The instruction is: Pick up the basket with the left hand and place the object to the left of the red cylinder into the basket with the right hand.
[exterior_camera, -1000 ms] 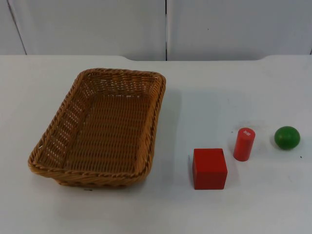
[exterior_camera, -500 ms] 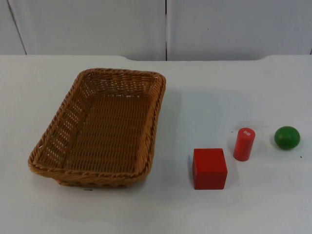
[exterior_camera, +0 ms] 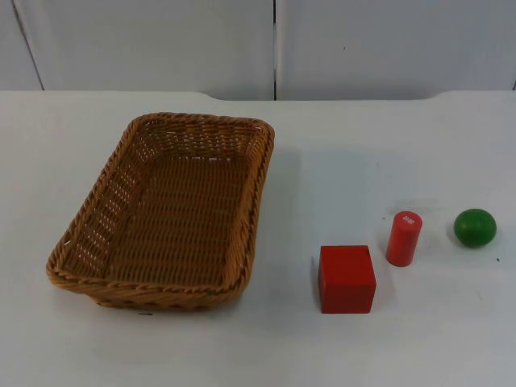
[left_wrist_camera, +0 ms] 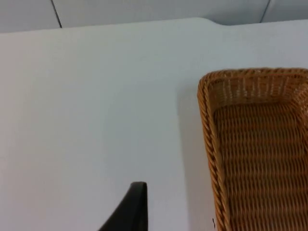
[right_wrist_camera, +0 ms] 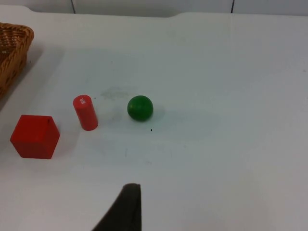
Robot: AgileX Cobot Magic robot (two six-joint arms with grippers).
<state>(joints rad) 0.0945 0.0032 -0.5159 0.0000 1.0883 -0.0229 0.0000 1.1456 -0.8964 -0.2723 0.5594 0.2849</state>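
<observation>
A brown wicker basket (exterior_camera: 165, 211) rests empty on the table's left half; its corner (left_wrist_camera: 255, 144) is in the left wrist view. A red cube (exterior_camera: 347, 278) sits just left of the upright red cylinder (exterior_camera: 403, 238), and a green ball (exterior_camera: 474, 227) lies to the cylinder's right. The right wrist view has the cube (right_wrist_camera: 35, 136), cylinder (right_wrist_camera: 85, 112) and ball (right_wrist_camera: 140, 108) in a row. My left gripper (left_wrist_camera: 129, 211) moves over bare table beside the basket's outer side. My right gripper (right_wrist_camera: 124, 209) waits over bare table, well back from the three objects.
The white table (exterior_camera: 363, 153) ends at a grey partition wall (exterior_camera: 274, 44) at the back. Bare table lies between the basket and the cube and along the front edge.
</observation>
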